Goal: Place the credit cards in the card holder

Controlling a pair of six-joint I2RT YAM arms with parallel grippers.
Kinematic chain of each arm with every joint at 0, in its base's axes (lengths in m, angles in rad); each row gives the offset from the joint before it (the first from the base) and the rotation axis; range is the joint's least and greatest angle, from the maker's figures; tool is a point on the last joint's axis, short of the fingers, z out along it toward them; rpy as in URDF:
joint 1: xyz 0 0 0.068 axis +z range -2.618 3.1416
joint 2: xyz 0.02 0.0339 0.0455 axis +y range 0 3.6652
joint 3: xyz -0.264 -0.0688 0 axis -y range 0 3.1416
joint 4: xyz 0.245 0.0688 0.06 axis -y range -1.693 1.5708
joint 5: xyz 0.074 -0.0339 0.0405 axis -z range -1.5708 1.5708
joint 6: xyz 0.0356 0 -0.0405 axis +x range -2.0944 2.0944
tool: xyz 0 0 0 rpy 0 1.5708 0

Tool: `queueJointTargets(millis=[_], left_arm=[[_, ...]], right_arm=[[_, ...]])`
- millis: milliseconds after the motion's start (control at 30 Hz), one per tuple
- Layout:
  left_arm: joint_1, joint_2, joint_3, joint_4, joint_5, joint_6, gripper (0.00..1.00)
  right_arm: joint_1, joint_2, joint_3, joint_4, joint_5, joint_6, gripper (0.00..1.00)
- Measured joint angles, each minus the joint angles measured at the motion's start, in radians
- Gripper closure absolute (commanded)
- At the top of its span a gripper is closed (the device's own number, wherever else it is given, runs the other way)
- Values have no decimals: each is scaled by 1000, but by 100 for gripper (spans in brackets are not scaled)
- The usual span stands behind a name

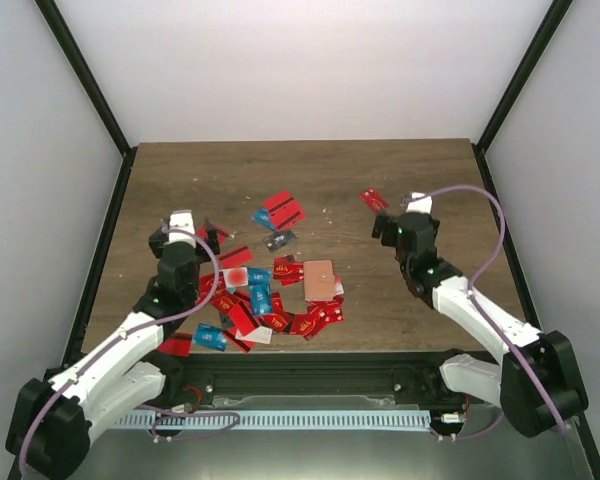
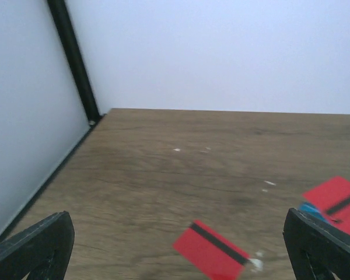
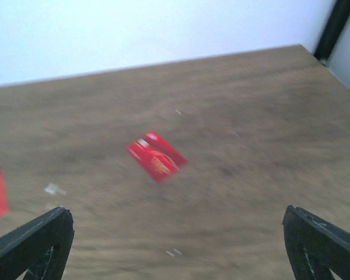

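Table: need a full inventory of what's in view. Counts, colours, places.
Card pile: many, mostly red, some blue, a few white; near centre-left of the table.
Card holder: one, tan; right end of the pile, lying on cards.
Loose group: about three, red and blue; behind the pile.
Grey card: one, dark grey; between the loose group and the pile.
Lone red card: one, red; right of centre, just ahead of the right claw.
Table: one, brown wood.
Walls: white, with black posts.
Left claw: open, empty; left of the pile.
Right claw: open, empty; right side.
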Motion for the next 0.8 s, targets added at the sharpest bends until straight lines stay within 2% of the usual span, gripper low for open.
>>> queueJointTargets(millis=[133,233,467,633,700,800], left_arm=[[127,-33,-124,150,38,48,0],[208,27,-166,258,67,60,0],[342,282,-278,531,182,65,0],[396,415,-276,728,294,88,0],[425,477,-269,814,352,93,3],[483,633,-252,966,438,91,5]], right_arm=[[-56,-23,-225,204,19,-85,0],[-105,8,-314,334,5,-124,0],[-141,167,-423,704,-43,-235,0],[-206,257,-477,948,-151,-300,0],[-235,317,-476,1054,-194,-310,0],[-291,360,-476,1113,-276,-304,0]])
